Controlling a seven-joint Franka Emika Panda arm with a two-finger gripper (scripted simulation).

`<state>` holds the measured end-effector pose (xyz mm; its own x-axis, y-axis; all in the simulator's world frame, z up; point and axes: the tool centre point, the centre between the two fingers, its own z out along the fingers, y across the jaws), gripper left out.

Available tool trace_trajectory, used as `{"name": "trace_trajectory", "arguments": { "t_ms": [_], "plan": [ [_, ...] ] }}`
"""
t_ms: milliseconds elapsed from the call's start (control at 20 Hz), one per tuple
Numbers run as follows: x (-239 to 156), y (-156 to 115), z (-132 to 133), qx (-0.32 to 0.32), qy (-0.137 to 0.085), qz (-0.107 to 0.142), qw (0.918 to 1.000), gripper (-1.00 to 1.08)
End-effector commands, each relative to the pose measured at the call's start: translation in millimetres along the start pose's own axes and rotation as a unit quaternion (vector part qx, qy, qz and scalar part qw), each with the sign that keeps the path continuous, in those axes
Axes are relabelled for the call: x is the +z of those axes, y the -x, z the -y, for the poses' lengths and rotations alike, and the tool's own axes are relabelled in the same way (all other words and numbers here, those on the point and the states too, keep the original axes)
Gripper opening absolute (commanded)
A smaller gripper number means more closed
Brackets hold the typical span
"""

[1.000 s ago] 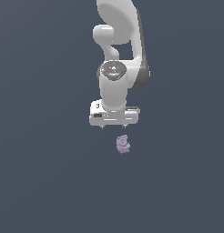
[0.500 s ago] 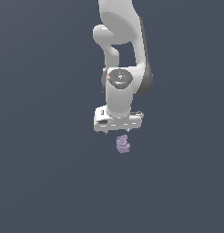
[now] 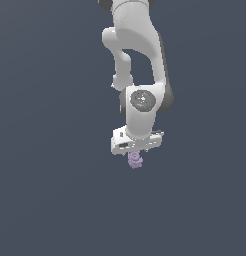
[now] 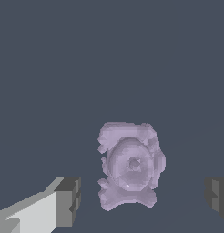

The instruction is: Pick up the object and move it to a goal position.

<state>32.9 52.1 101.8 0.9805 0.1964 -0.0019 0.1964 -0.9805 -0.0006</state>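
Observation:
The object [image 3: 135, 160] is a small pale lilac lumpy piece on the dark grey surface. In the exterior view it peeks out just under the white hand of the arm, and the fingers are hidden behind the hand. The wrist view shows the object [image 4: 130, 164] large, with a rounded bump at its middle. My gripper [image 4: 141, 195] is open. One grey fingertip [image 4: 68, 200] stands on one side of the object and the other fingertip [image 4: 217, 196] on the opposite side. Neither touches it.
A flat dark grey ground [image 3: 50, 190] fills both views. The white arm [image 3: 140, 75] rises above the object toward the exterior view's upper edge.
The arm has lowered and shifted slightly toward the exterior view's right, bringing the hand down right over the object. The object has not moved.

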Motion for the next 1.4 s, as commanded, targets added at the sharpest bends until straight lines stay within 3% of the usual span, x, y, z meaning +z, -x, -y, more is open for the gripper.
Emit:
{"name": "trace_trajectory", "arguments": {
  "t_ms": [0,950,1000,1350],
  "plan": [
    [3,-2,2,-0.004,0.0,-0.001,1.0,1.0],
    [53,-3,2,-0.005,0.0,-0.001,1.0,1.0],
    [53,-3,2,-0.005,0.0,-0.001,1.0,-1.0],
    [53,-3,2,-0.005,0.0,-0.001,1.0,-1.0]
  ]
}}
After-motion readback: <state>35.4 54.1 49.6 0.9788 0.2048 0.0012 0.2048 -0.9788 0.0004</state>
